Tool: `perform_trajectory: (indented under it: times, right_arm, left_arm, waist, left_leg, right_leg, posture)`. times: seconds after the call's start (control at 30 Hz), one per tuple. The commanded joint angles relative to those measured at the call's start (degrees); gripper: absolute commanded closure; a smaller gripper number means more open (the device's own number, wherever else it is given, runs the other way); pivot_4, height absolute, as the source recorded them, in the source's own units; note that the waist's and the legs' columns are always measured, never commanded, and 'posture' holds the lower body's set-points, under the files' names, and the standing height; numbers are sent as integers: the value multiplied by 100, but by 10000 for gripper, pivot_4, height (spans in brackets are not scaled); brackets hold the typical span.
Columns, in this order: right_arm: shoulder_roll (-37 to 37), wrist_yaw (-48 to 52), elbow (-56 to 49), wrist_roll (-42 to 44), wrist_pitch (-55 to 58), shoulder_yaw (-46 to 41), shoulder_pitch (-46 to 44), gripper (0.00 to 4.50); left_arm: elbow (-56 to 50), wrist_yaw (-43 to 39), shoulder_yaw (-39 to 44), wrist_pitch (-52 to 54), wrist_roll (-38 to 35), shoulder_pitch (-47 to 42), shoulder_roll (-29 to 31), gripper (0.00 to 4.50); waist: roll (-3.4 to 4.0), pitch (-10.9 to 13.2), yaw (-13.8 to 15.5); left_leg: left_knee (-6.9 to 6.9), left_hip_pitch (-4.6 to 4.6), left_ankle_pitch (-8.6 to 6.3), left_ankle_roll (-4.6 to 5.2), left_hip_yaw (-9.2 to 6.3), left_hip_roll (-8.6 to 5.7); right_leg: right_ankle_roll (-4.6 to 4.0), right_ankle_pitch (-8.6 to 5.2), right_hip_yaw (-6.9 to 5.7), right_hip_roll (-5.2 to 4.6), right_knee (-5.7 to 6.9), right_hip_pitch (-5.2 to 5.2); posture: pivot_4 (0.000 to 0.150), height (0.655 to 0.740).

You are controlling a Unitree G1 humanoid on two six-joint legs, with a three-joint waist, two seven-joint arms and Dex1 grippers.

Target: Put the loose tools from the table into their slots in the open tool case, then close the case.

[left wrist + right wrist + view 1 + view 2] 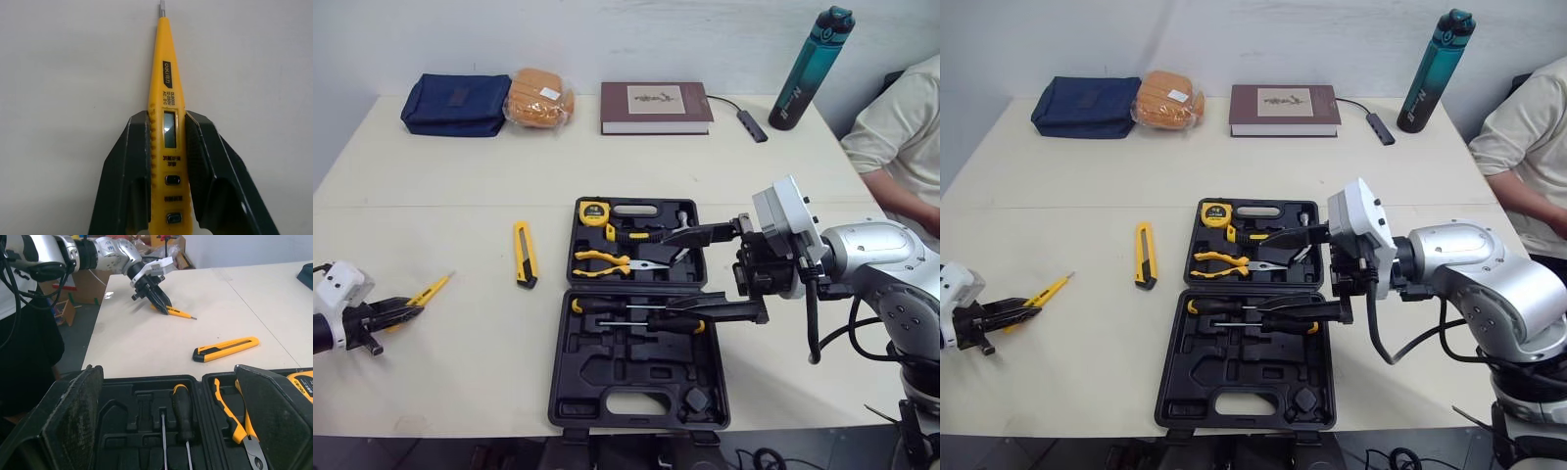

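I take the open tool case (pixel 597 372), lying flat near the front edge of the table (pixel 460 196), as my reference.

**Right end effector** (pixel 671 271): held over the case from its right side, above the hinge line. Its two black fingers are spread wide and carry nothing. One finger lies over the far half, the other over the near half.

**Left end effector** (pixel 409 313): well to the left of the case, low over the table. Its fingers are closed against both sides of a yellow tester pen (pixel 166 73), gripping the body by the small display window. The metal tip points towards the case. I cannot tell whether the pen is resting on the table or lifted just clear of it.

**Case contents:**
- Far half: a yellow tape measure (pixel 594 211) in the left corner and yellow-handled pliers (pixel 607 261) below it.
- Near half: screwdrivers (pixel 182 413) side by side in the slots next to the hinge.

**Loose on the table:** a yellow utility knife (pixel 525 255) lies just left of the case's far half, between the case and the tester pen.

**Beyond the case**, along the far edge of the table: a dark blue pouch (pixel 455 103), a maroon book (pixel 656 108) and a teal bottle (pixel 813 69).

**Person:** a pale sleeve (pixel 901 117) shows right of the case, at the table's edge.
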Motion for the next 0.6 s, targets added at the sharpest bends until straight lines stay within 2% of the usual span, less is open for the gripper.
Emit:
perform_trajectory:
  times: [0.03,0.23,0.37,0.47,0.6]
  right_arm:
    - [-31,14,-131,142,-46,-203,-15,0]
    - [-345,228,-202,170,31,-279,368,0]
    - [-697,430,-265,45,-4,-259,793,0]
    - [-902,485,-343,-52,-3,-220,1059,0]
    - [-987,409,-427,-246,-104,-247,1423,0]
  left_arm:
    - [-1779,-67,509,645,-601,520,66,41570]
    - [-4498,24,537,2255,-1605,894,219,41570]
    - [-5891,-34,-371,2923,-2129,324,380,41570]
    - [-6331,0,-1312,3083,-1920,-326,394,41570]
    - [-6540,173,-2714,3288,-1211,-1245,223,41570]
  waist:
    - [-10,6,-6]
    - [-10,7,26]
    - [-8,8,28]
    - [-4,9,26]
    - [-3,11,2]
  left_leg:
    - [-1,0,0,0,-1,1]
    - [-3,-2,0,-1,-10,-2]
    - [-5,-1,2,-2,-9,-3]
    - [-5,0,4,-3,-9,-4]
    - [-3,6,13,-11,-1,4]
  right_leg:
    - [0,0,0,0,0,0]
    - [0,0,2,-2,-13,9]
    - [0,0,4,-1,-46,17]
    - [1,1,5,3,-49,23]
    - [2,1,12,26,-50,25]
  posture:
    - [1500,7400]
    - [1500,7400]
    - [1500,7400]
    - [1500,7400]
    - [1500,7400]
